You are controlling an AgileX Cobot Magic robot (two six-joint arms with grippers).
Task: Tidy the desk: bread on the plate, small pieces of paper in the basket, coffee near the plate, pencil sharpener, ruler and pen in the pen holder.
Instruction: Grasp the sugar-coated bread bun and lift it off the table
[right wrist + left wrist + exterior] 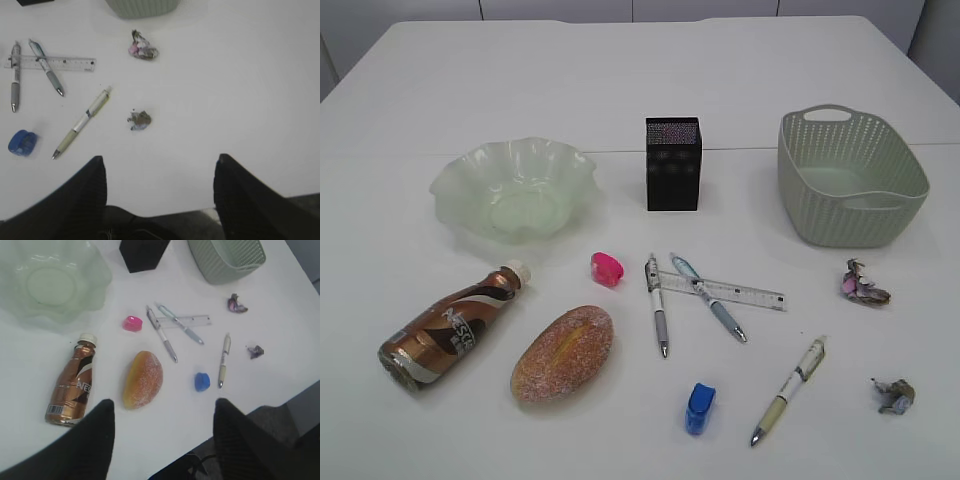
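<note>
The sugared bread [563, 352] lies front left, beside a coffee bottle [450, 328] on its side. A pale green wavy plate [515, 190] stands behind them. A pink pencil sharpener [606, 268] and a blue one [700, 408] lie near three pens [658, 318] [710, 298] [790, 388] and a clear ruler [750, 293]. Two crumpled pieces of paper [863, 284] [895, 396] lie at the right. My left gripper [164, 405] hangs open above the table's front edge, short of the bread [143, 379]. My right gripper [160, 160] is open too, short of a paper piece [139, 120]. Neither gripper shows in the exterior view.
A black mesh pen holder [672, 163] stands at the back middle. A green woven basket [850, 178] stands at the back right. The table's front edge runs under both grippers in the wrist views.
</note>
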